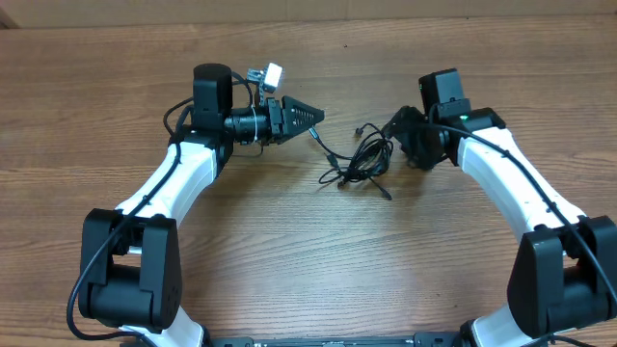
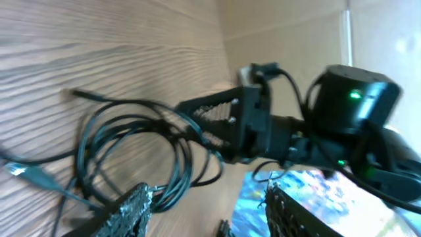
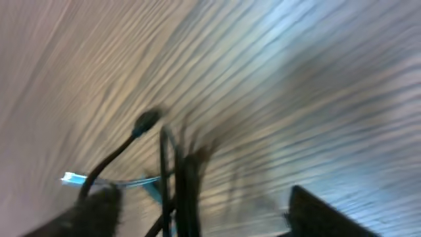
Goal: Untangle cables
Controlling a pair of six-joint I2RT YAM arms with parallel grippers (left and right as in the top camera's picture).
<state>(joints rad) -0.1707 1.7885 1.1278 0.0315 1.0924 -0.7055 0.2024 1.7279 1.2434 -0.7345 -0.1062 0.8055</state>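
The two thin black cables (image 1: 362, 159) lie in one tangled bundle on the wooden table between my grippers. One plug end (image 1: 386, 195) trails toward the front and another (image 1: 313, 135) points toward the left gripper. My left gripper (image 1: 316, 117) is open just left of the bundle. In the left wrist view its fingers (image 2: 207, 210) are wide apart, with cable loops (image 2: 131, 131) against the left finger. My right gripper (image 1: 393, 130) is open at the bundle's right edge. In the blurred right wrist view several strands (image 3: 174, 171) stand between its fingers (image 3: 204, 210), near the left one.
The table (image 1: 289, 251) is bare wood. Both white arms reach in from the front corners. A cardboard wall (image 1: 308, 8) runs along the back edge. In the left wrist view the right gripper (image 2: 191, 122) shows beyond the bundle.
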